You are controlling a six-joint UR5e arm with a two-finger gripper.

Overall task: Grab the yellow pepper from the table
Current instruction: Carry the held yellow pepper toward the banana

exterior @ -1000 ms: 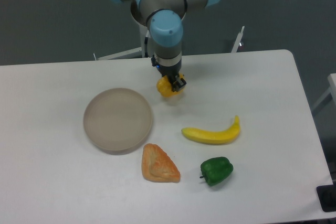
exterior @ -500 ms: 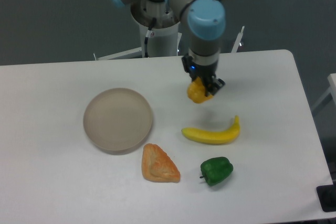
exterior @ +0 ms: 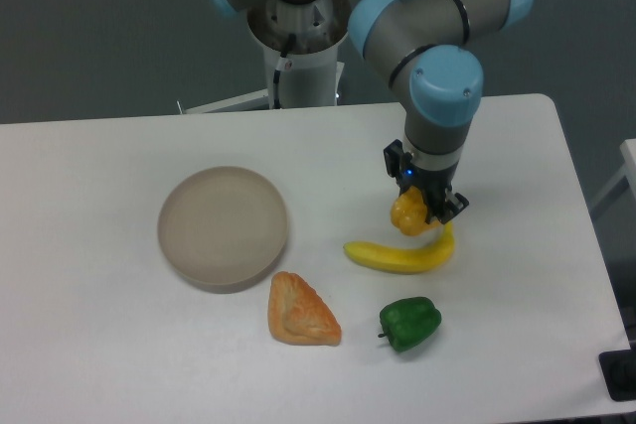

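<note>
My gripper [exterior: 422, 210] is shut on the yellow pepper [exterior: 407, 214], a small lobed yellow-orange toy, and holds it in the air above the white table [exterior: 99, 345]. The pepper hangs high above the right end of the banana [exterior: 399, 255]. The gripper's fingers hide part of the pepper's right side.
A round beige plate [exterior: 224, 227] lies left of centre. An orange pastry-like toy [exterior: 301, 312] lies in front of it. A green pepper [exterior: 409, 323] sits near the front, below the banana. The robot base [exterior: 295, 62] stands behind the table's far edge.
The gripper has carried the yellow pepper to the right and toward the front, from beside the plate's far rim to above the banana's right end. Nothing else has moved.
</note>
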